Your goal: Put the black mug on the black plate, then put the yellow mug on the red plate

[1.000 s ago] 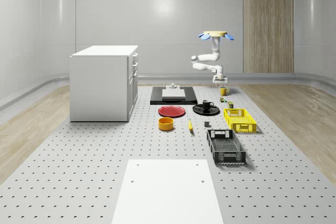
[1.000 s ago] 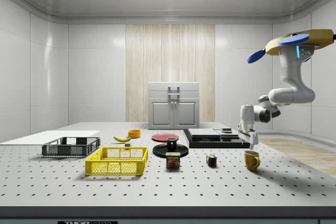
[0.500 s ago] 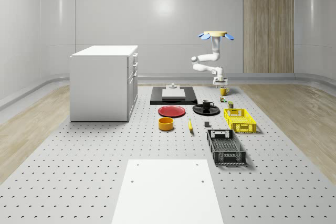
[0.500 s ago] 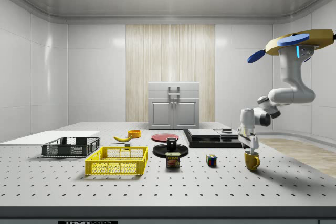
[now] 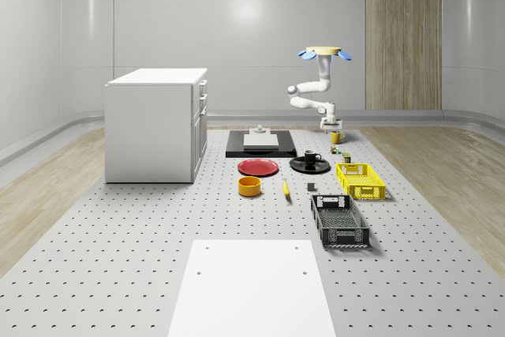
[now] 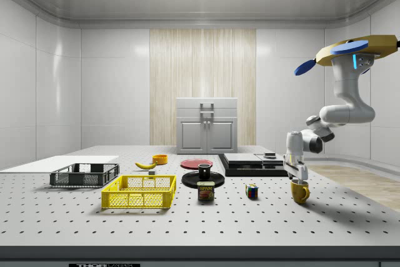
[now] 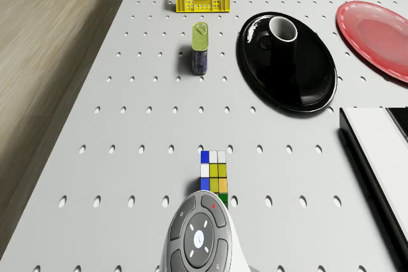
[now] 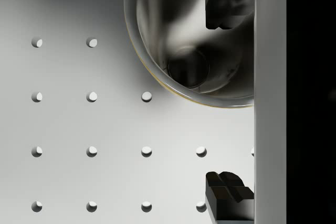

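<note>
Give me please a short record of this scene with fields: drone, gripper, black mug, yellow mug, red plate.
drone: hovers above the table's far end, near the yellow mug
gripper: open, right above the yellow mug, one finger over its opening
black mug: already on the black plate
yellow mug: standing on the table, not lifted
red plate: bare, beside the black plate

Drone [image 6: 356, 48] hovers over the bench's [image 6: 187, 217] right end in the side view. End effector [image 6: 299, 177] sits at the rim of one mug [image 6: 300, 191]. Cube [image 6: 251, 191] and can [image 6: 205, 191] lie to that view's left. Other mug [image 7: 280, 30] stands on a plate [image 7: 299, 74]; second plate [image 7: 376, 36] beside it.
</note>
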You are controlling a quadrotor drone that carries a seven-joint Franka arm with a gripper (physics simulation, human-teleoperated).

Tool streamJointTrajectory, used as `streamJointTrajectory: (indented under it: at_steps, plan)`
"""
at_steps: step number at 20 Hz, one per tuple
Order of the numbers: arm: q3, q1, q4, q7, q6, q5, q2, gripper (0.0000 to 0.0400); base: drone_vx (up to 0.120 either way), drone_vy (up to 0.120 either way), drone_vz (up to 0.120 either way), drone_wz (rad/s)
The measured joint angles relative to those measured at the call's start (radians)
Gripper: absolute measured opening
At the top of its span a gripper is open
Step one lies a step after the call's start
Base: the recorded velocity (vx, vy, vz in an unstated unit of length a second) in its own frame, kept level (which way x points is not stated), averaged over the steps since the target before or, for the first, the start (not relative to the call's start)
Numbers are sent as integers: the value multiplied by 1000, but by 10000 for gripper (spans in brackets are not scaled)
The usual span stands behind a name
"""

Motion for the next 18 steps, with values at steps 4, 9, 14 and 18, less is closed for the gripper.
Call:
streamJointTrajectory:
  at_steps: [4,9,14,18]
  plan:
    - [-3,5,1,-5,-1,-3,3,400,0,0,0,0]
    - [-5,9,1,-9,-4,-6,7,272,0,0,0,0]
    - [-6,13,1,-12,-8,-9,11,156,0,0,0,0]
    - [-7,15,1,-14,-11,-11,14,127,0,0,0,0]
